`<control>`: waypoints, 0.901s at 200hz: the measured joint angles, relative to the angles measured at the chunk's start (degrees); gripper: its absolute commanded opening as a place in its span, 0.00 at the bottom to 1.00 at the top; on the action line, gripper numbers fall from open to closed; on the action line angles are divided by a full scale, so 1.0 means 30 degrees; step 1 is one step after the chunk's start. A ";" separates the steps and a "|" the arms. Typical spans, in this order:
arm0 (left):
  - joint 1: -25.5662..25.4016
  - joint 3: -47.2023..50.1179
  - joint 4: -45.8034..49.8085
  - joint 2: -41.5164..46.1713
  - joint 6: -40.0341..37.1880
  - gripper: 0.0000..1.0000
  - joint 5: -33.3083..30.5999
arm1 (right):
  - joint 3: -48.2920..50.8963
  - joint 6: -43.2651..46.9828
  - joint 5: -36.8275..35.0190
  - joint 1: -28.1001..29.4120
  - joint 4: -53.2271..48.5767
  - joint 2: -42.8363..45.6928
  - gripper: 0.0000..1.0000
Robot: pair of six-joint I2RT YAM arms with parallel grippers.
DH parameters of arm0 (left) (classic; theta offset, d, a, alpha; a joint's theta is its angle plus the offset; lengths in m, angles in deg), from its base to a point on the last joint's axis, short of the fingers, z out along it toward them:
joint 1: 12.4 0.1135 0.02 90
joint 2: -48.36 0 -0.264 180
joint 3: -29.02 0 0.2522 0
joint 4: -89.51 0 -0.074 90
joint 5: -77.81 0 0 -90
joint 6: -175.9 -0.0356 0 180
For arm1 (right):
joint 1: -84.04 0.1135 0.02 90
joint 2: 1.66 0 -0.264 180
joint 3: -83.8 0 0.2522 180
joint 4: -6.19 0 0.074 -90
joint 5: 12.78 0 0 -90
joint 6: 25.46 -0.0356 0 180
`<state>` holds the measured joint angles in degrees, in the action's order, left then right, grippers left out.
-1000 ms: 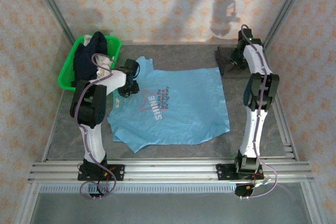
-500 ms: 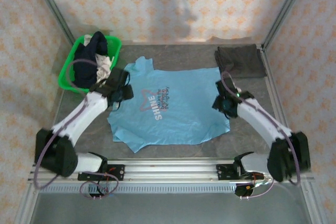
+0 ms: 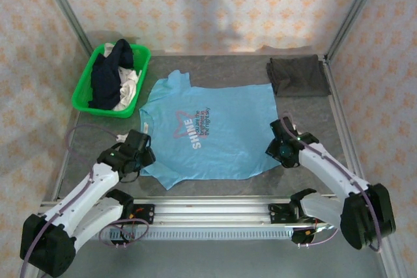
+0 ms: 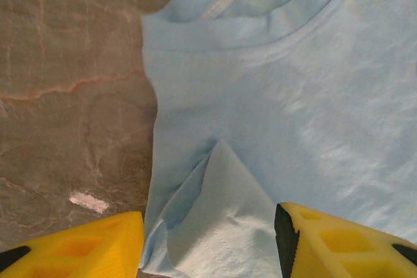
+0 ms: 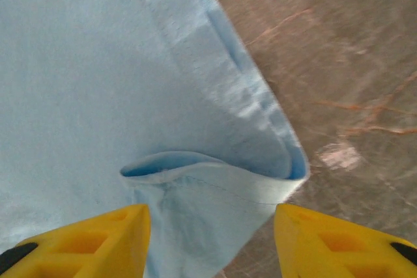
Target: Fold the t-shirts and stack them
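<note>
Gaping end effectors point(image 4: 208, 222) point(image 5: 212, 219) straddle t-shirt point(image 3: 225, 144) corners, perhaps touching.

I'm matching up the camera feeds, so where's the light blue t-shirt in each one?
Top external: light blue t-shirt spread flat mid-table.
Left wrist: it covers the right side, collar at top.
Right wrist: it covers the left, hem corner curled near centre.
Shared landmark: the grey marbled table.

Four t-shirts point(image 3: 221, 128), one green basket point(image 3: 83, 89), two claws point(image 3: 138, 153) point(image 3: 279, 145)
</note>
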<state>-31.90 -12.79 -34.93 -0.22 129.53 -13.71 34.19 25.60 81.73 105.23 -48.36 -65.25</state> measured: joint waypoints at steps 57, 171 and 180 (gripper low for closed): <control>0.0000 0.1049 -0.1384 -0.0750 0.0546 0.37 0.1231 | -0.1253 0.0066 -0.0233 0.1195 0.1246 -0.3708 0.51; 0.0000 -0.0896 -0.0313 -0.0124 -0.0554 0.00 0.0750 | -0.1508 0.0597 -0.1596 0.1428 0.1260 -0.4677 0.00; 0.0000 -0.1362 -0.0022 0.0095 -0.0597 0.00 0.0627 | -0.1515 0.0634 -0.1705 0.1428 0.1020 -0.4240 0.00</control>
<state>-31.90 -16.88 -35.00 0.07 127.74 -11.83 29.64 27.50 76.62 109.52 -45.30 -77.97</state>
